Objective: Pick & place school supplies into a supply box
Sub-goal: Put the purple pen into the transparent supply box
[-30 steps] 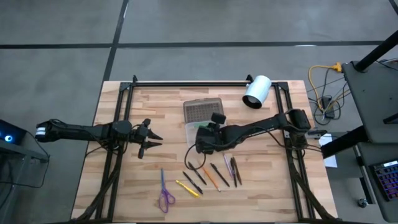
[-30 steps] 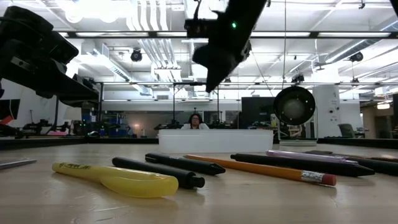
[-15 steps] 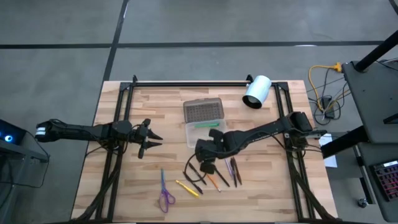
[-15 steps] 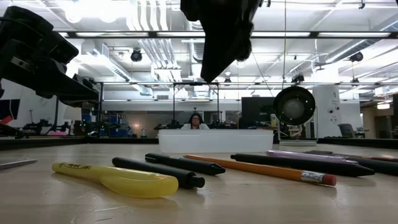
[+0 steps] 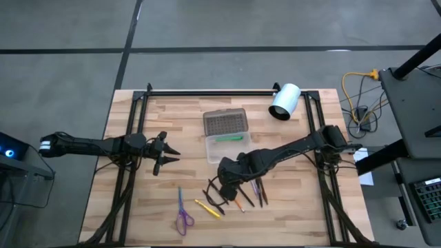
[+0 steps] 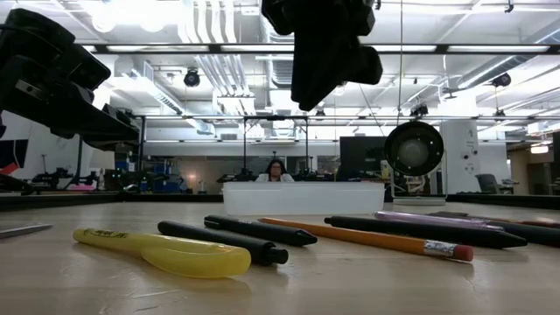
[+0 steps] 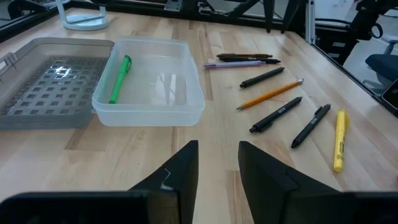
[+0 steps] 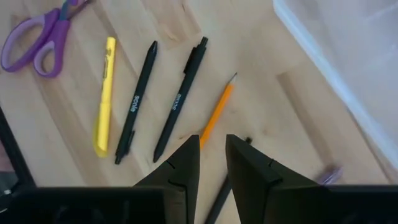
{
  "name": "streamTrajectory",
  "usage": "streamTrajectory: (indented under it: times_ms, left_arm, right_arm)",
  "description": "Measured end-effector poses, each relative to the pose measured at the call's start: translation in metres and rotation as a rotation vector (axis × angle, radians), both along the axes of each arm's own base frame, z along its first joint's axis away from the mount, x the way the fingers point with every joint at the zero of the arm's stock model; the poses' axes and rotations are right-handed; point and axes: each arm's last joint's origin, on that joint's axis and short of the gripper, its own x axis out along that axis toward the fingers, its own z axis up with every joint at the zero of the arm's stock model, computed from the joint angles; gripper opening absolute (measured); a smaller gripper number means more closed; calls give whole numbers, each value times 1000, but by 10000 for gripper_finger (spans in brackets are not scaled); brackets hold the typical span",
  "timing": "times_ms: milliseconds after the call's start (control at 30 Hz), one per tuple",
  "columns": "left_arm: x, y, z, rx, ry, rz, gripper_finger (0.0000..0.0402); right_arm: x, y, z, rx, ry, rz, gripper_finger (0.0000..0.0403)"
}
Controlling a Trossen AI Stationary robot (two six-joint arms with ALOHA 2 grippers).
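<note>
Right hand [image 5: 228,182] moved from box toward pens, fingers slightly parted over orange pencil [image 8: 216,116], wooden tabletop [image 5: 138,200], clear supply box [image 7: 152,84] holding green pen [image 7: 119,78], left hand [image 5: 164,153] spread at nine o'clock.

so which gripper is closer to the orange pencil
Right. The right gripper hangs just above the orange pencil, its fingers parted a little. The left gripper waits well off to the left, beyond the supply box.

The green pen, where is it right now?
The thin green pen lies inside the small clear plastic supply box, along the wall beside its grey textured lid, near the table's middle in the high view.
</note>
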Motion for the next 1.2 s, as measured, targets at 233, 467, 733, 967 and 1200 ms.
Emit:
streamTrajectory:
  times_ms: [233,467,733,967,1200]
  left_arm:
    - [0,0,0,0,0,0,99]
    - [0,0,0,0,0,0,99]
    - [0,0,0,0,0,0,99]
    - [0,0,0,0,0,0,99]
    - [0,0,0,0,0,0,99]
  right_arm:
    - [-9,13,-4,11,53,-31,77]
    - [-22,14,-7,-5,169,-154,82]
    - [-31,11,-16,9,242,-337,70]
    - [-32,5,-20,33,261,-481,73]
    - [-35,-7,-33,20,299,-538,82]
